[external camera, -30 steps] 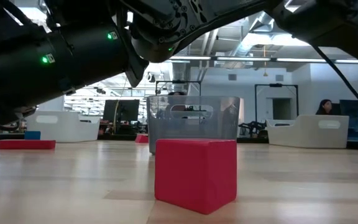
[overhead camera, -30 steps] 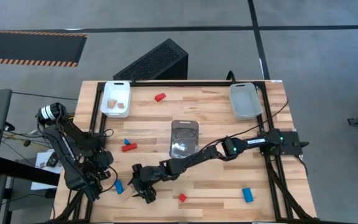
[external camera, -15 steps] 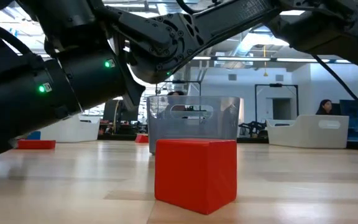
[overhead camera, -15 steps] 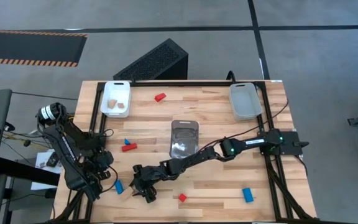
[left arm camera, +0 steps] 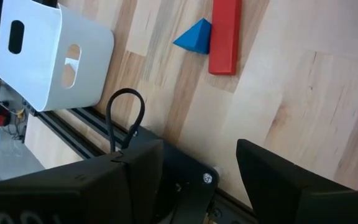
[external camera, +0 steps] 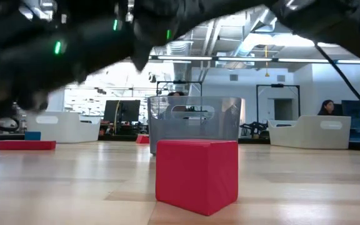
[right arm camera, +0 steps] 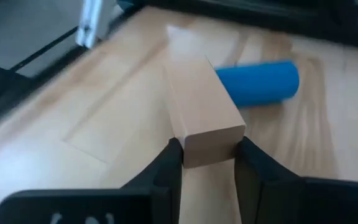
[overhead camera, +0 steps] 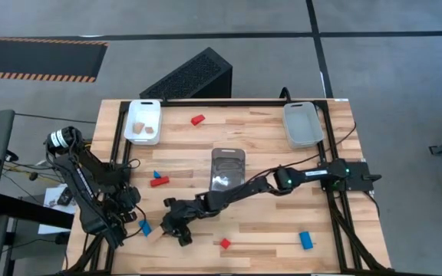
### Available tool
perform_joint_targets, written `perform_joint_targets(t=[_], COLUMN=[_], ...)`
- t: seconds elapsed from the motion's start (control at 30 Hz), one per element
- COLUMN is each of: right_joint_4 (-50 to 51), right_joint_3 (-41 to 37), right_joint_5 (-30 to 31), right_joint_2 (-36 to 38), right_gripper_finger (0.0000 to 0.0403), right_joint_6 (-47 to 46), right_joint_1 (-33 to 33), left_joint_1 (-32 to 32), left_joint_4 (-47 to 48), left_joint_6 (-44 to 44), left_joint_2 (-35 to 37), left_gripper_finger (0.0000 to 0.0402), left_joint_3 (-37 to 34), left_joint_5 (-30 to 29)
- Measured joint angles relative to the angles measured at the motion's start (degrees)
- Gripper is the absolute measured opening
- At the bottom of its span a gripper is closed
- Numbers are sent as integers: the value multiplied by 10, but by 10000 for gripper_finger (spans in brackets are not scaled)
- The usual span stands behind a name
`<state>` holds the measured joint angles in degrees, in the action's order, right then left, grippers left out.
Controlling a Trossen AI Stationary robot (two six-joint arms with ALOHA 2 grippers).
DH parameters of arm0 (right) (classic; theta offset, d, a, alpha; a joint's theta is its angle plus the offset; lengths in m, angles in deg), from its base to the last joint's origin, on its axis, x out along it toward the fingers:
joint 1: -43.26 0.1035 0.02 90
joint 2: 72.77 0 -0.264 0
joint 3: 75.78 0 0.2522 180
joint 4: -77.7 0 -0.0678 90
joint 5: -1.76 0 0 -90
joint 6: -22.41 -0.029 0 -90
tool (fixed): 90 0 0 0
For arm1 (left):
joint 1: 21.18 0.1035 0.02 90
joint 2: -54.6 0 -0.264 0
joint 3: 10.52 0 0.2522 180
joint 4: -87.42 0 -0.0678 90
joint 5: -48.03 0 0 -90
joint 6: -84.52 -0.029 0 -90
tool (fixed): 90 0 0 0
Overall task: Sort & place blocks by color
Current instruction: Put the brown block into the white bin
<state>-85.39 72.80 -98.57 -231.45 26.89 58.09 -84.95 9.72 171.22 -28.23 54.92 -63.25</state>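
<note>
My right gripper [overhead camera: 173, 228] reaches across to the table's near left and is shut on a plain wood block [right arm camera: 197, 112]. A blue cylinder block [right arm camera: 257, 81] lies just beyond that block's far end, also seen from above [overhead camera: 145, 228]. My left gripper [left arm camera: 197, 180] waits open at the left edge with nothing between its fingers. A red bar [left arm camera: 224, 34] and a blue triangular block [left arm camera: 192, 37] lie side by side on the table ahead of it. A red cube [external camera: 197, 174] stands on the table at the near edge. My right gripper pinches the long wood block between its two fingers, on the two long sides at its near end [right arm camera: 209, 144]. The fingers come slanting down from the table's right and lie along the block, which points away from them. Whether the block is clear of the table does not show.
A white tray [overhead camera: 129, 130] holding wood blocks stands at the far left, a grey tray [overhead camera: 290, 126] at the far right and a clear tray [overhead camera: 214, 172] in the middle. A red block [overhead camera: 197, 119] lies near the far edge and a blue block [overhead camera: 305, 240] at the near right.
My right gripper has shut its spread fingers on the wood block and has shifted a little toward the table's far edge.
</note>
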Motion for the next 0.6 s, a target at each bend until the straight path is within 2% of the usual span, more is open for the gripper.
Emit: perform_joint_targets(t=[0.2, 0.33, 0.47, 0.6], right_joint_4=[135, 208, 284, 319], right_joint_3=[1, 1, 1, 0], right_joint_5=[27, 75, 84, 107], right_joint_2=[49, 69, 88, 88], right_gripper_finger=[121, 125, 118, 121], right_joint_6=[33, 60, 58, 55], right_joint_1=[4, 9, 10, 17], left_joint_1=[0, 0, -5, -18], left_joint_4=[-2, -35, -80, -112], left_joint_6=[-7, -31, -49, -52], left_joint_2=[0, 0, 0, 0], left_gripper_finger=[194, 194, 194, 194], left_joint_3=[4, 20, 34, 41], left_joint_5=[1, 0, -3, -30])
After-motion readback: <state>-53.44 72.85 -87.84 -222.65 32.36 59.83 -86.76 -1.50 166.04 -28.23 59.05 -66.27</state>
